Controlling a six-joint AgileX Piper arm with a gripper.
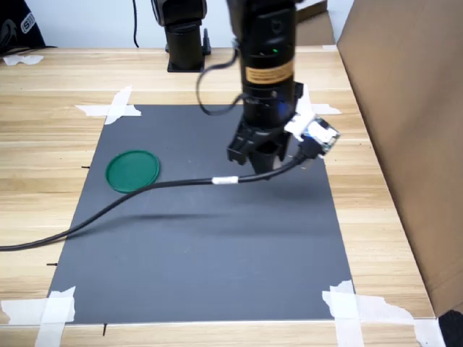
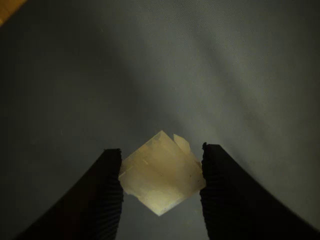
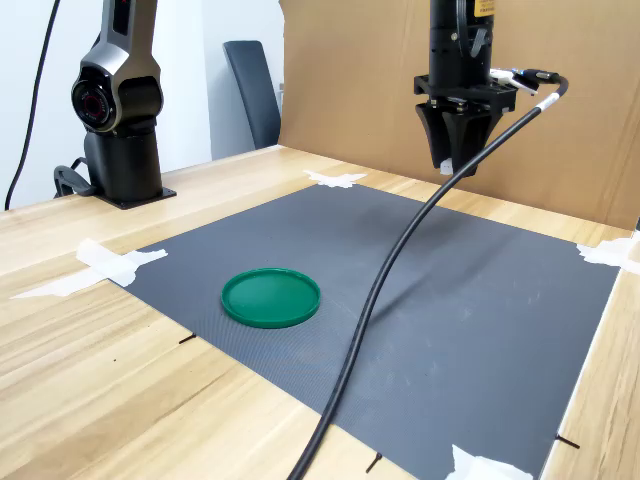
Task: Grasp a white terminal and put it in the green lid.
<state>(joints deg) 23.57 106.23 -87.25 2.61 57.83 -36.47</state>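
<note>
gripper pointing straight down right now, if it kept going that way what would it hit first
Probably the bare dark mat. The gripper hangs above it, shut on the white terminal, and the green lid lies well off to the side.

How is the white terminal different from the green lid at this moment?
The white terminal is pale and blocky; the green lid is dark green, flat and round. The terminal is pinched in the gripper, raised above the mat; the lid lies on the mat, empty.
</note>
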